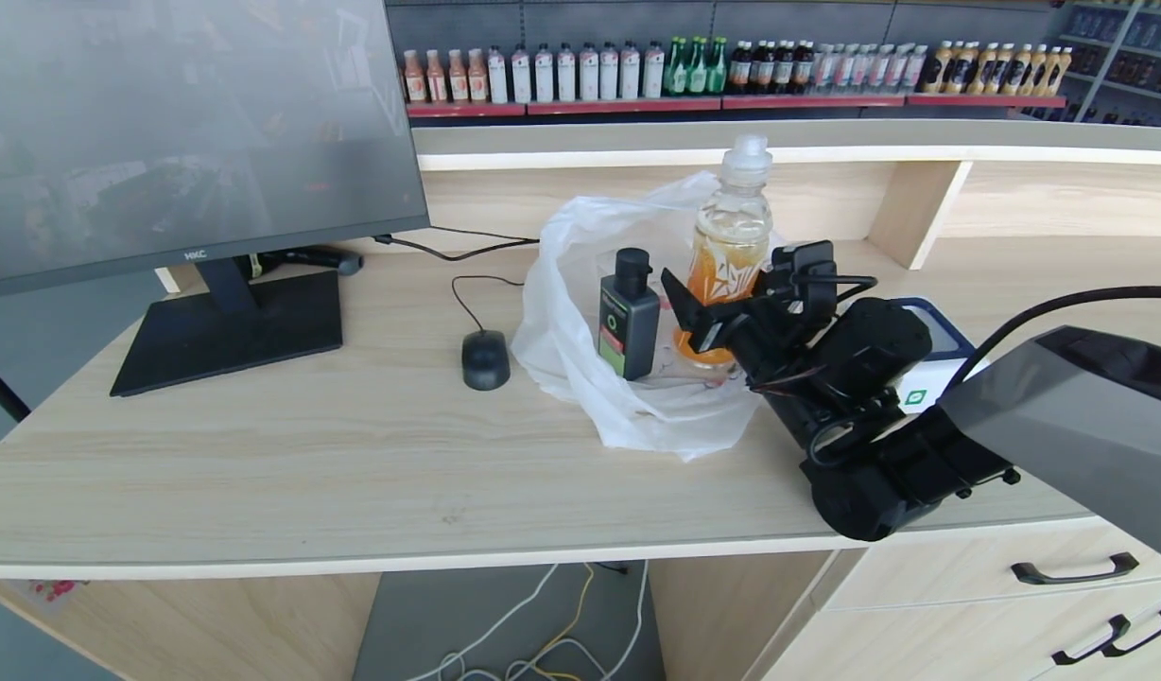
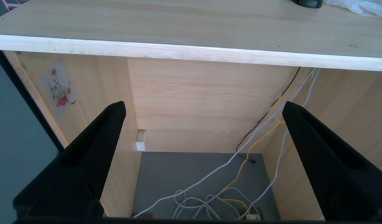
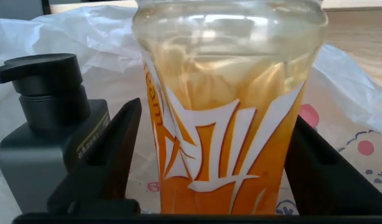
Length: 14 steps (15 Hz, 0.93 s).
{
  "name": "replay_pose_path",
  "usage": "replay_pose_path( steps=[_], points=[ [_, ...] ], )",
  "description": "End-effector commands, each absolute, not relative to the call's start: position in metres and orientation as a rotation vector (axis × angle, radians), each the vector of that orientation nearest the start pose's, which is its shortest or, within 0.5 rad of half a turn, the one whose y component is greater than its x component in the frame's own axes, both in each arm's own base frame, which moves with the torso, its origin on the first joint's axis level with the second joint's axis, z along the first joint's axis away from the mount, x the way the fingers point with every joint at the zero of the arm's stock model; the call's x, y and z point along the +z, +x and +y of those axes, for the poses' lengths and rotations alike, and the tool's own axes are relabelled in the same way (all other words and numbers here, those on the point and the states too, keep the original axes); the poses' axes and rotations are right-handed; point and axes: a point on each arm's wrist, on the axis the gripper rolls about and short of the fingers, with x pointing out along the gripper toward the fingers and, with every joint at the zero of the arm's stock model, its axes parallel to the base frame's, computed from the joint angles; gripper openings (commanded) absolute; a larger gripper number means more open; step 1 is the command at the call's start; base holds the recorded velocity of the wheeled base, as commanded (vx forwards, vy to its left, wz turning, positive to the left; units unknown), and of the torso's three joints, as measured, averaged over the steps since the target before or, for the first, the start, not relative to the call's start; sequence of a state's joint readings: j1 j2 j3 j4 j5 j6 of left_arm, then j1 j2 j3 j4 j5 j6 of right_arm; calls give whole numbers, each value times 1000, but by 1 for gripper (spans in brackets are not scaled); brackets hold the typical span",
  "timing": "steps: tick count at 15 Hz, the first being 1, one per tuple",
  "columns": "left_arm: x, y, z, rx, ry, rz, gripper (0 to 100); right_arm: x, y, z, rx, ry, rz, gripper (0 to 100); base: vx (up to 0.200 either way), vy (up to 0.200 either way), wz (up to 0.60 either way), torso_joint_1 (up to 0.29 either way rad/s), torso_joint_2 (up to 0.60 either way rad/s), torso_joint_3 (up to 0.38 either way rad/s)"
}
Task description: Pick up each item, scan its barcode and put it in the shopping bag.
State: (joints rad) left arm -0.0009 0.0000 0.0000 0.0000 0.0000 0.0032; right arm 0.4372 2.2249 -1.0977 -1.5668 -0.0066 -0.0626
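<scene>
the orange bottle (image 1: 732,236) has its lower part hidden behind the right gripper (image 1: 713,317), and its cap and base run off the right wrist view. whether the gripper presses it cannot be told. a white box (image 1: 935,374) shows only a corner past the arm. the monitor (image 1: 193,123) is cut by the top and left edges. the shelf bottles (image 1: 732,66) are too small to tell apart.

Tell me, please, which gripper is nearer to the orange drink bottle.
Right. The right gripper sits around the orange drink bottle standing in the shopping bag; the left gripper is far off, out past the front edge of the counter.
</scene>
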Motion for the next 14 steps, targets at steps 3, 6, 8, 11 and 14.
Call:
replay_pose_path(
  steps=[3,6,8,11,14],
  points=[
    [75,-23,0,0,3,0,100,161,377,175,404,36,-457,100,0,0,0,0,0,0],
    [75,-23,0,0,3,0,100,162,375,174,405,37,-455,100,0,0,0,0,0,0],
    [75,-23,0,-2,3,0,100,167,370,172,403,40,-457,100,0,0,0,0,0,0],
    [75,-23,0,-2,3,0,100,186,353,163,397,46,-483,100,0,0,0,0,0,0],
    [75,-23,0,0,3,0,100,218,321,149,395,57,-536,100,0,0,0,0,0,0]
  ],
)
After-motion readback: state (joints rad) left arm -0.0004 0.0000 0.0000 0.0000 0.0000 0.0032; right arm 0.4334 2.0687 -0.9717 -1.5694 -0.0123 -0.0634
